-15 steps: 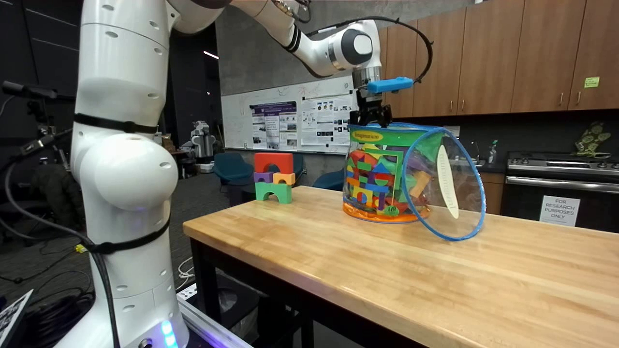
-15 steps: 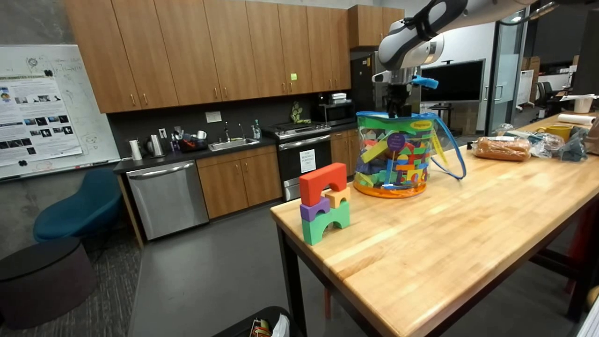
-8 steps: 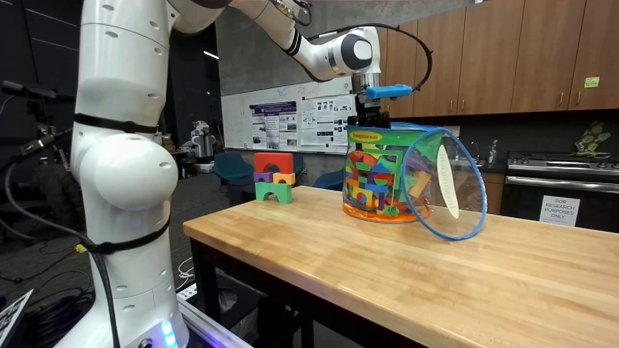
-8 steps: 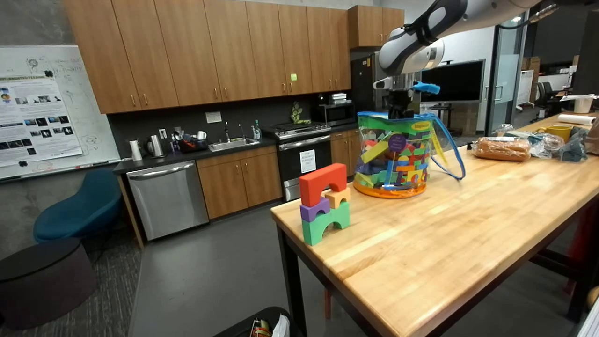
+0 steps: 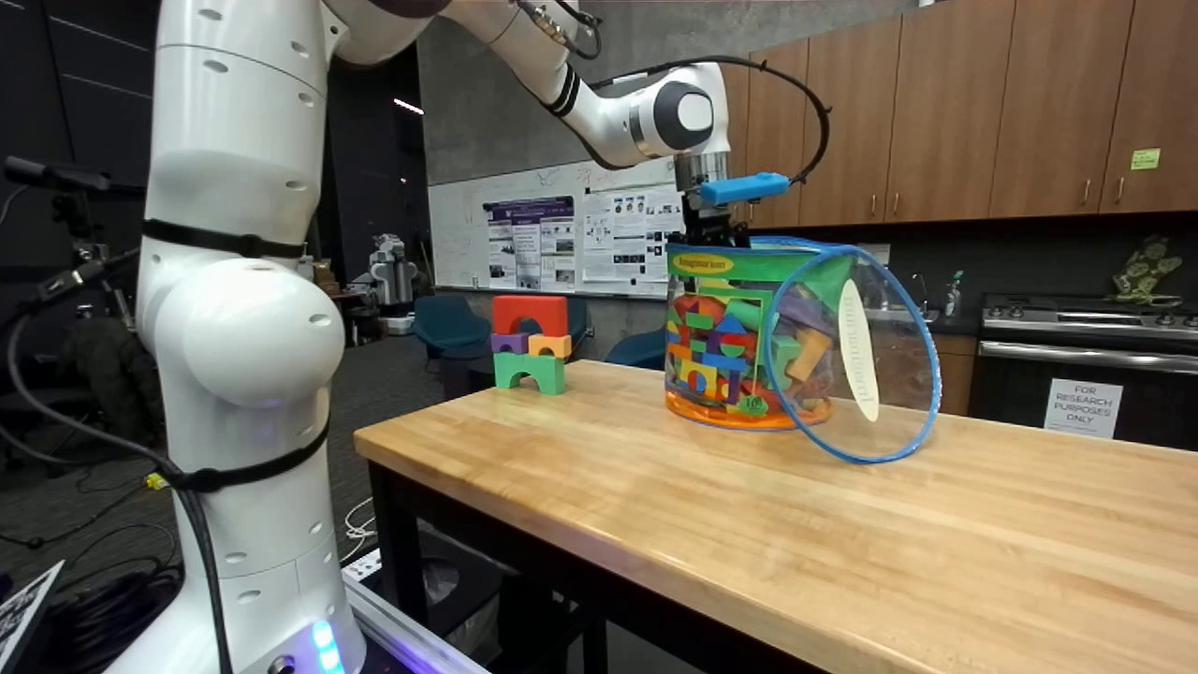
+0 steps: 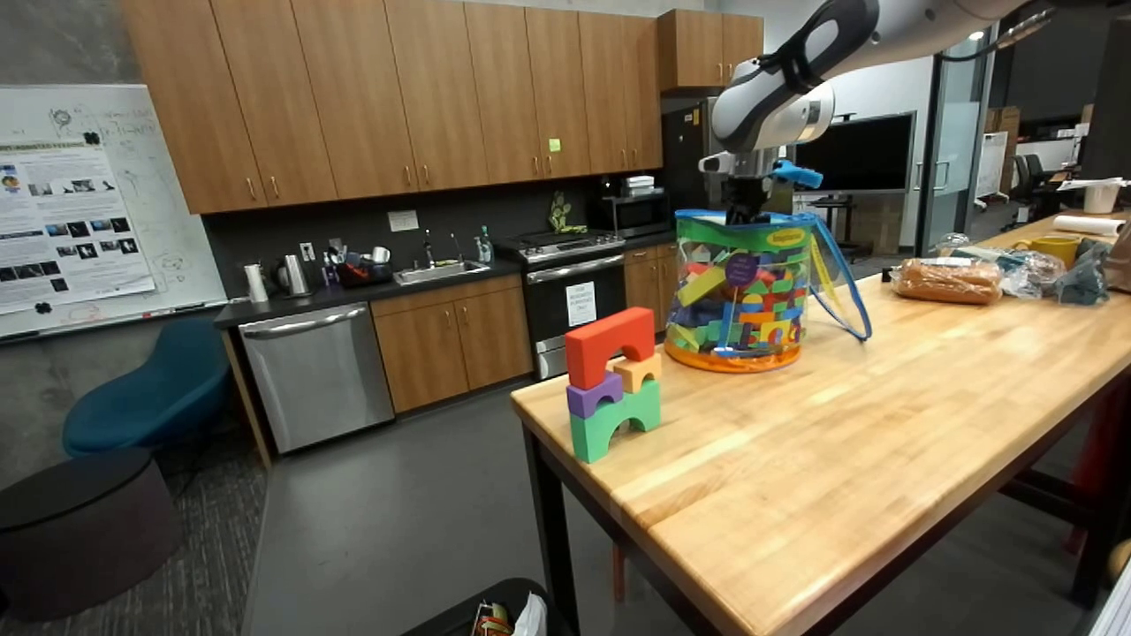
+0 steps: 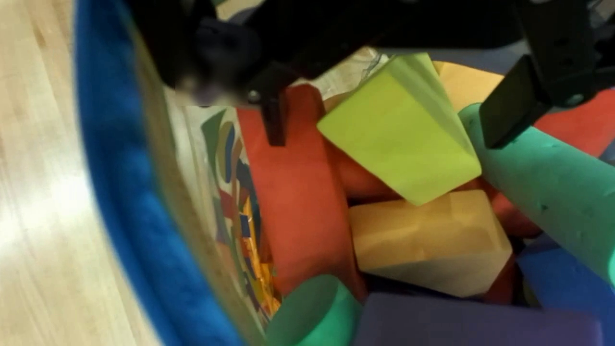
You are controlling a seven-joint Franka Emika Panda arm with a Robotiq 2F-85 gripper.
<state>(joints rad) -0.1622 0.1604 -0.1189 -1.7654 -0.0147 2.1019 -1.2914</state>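
With its jaws spread wide, the end effector (image 7: 387, 137) hangs in the mouth of the clear container (image 5: 749, 269), which stands upright on the wooden counter (image 5: 599, 477) in both exterior views. Seen between its fingers in the wrist view, the yellow-green block (image 7: 399, 129) lies atop other blocks (image 7: 427, 235) inside, set diamond-wise, one corner toward the bottom edge and its visible face looking longer from upper left to lower right. The red block (image 7: 300, 192) beside it runs roughly top to bottom; the green cylinder (image 7: 552, 192) slants down to the right.
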